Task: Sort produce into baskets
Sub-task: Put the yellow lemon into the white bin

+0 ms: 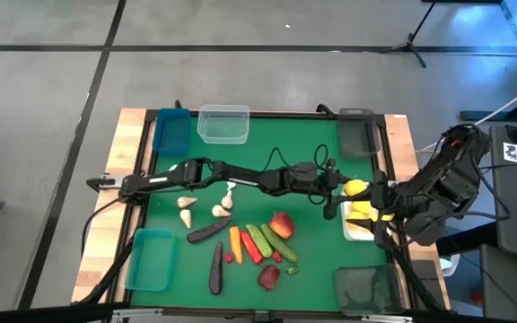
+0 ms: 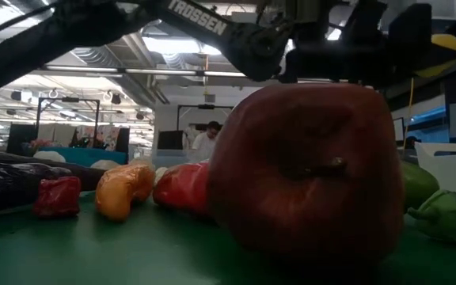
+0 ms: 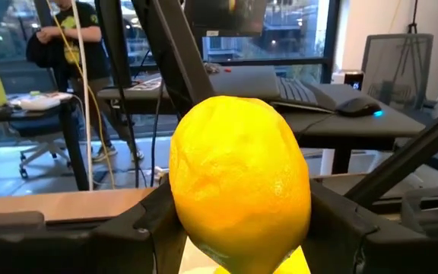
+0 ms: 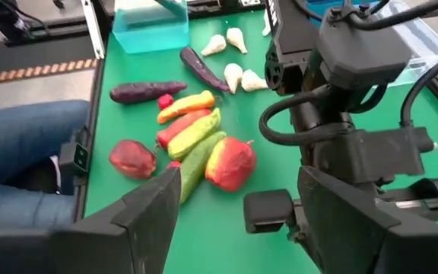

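My left gripper (image 1: 346, 189) reaches across the table to its right side and is shut on a yellow lemon (image 3: 240, 183), just over the far end of the white basket (image 1: 348, 235). Other lemons (image 1: 363, 212) lie in that basket. My right gripper (image 4: 242, 228) is open and empty beside the white basket, at the table's right edge. On the green mat lie a red apple (image 1: 282, 224), green cucumbers (image 1: 268, 242), an orange pepper (image 1: 234, 239), a red pepper (image 1: 250, 246), purple eggplants (image 1: 207, 232), and white garlic (image 1: 187, 209). My left gripper pinches the lemon's two opposite sides (image 3: 182, 205) between its two fingers (image 3: 139, 228). The fingers come level from the table's left. The lemon is lifted clear and also shows high in the low view (image 2: 443, 43).
A blue basket (image 1: 172, 128), a clear basket (image 1: 223, 123) and a dark basket (image 1: 359, 133) stand along the far edge. A teal basket (image 1: 151, 258) and another dark basket (image 1: 366, 289) stand along the near edge. A person's legs (image 4: 21, 152) show beyond the near edge.
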Controlling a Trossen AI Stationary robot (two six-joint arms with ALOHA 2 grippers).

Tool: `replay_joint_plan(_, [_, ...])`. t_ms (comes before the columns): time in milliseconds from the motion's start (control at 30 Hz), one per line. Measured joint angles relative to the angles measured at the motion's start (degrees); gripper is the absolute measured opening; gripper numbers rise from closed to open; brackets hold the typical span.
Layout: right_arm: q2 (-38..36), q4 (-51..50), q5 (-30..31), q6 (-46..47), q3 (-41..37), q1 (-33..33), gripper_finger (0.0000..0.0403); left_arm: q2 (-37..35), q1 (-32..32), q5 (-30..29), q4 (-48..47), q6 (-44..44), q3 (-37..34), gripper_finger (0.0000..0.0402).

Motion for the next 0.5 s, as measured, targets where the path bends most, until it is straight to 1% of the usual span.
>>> replay_joint_plan(100, [0.02, 0.13, 0.0, 0.03, -1.37, 0.0, 0.0264, 1.89, 0.0, -0.34, -0.13, 1.77, 2.42, 0.0202])
replay_joint_plan(200, [0.02, 0.25, -0.01, 0.14, -2.51, 0.0, 0.0264, 3.62, 0.03, -0.42, 0.06, 1.65, 4.49, 0.0202])
replay_joint_plan(500, [0.02, 0.44, 0.0, 1.66, -3.0, -0.1, 0.0264, 3.88, 0.11, -0.75, -3.59, 3.02, 4.52, 0.0203])
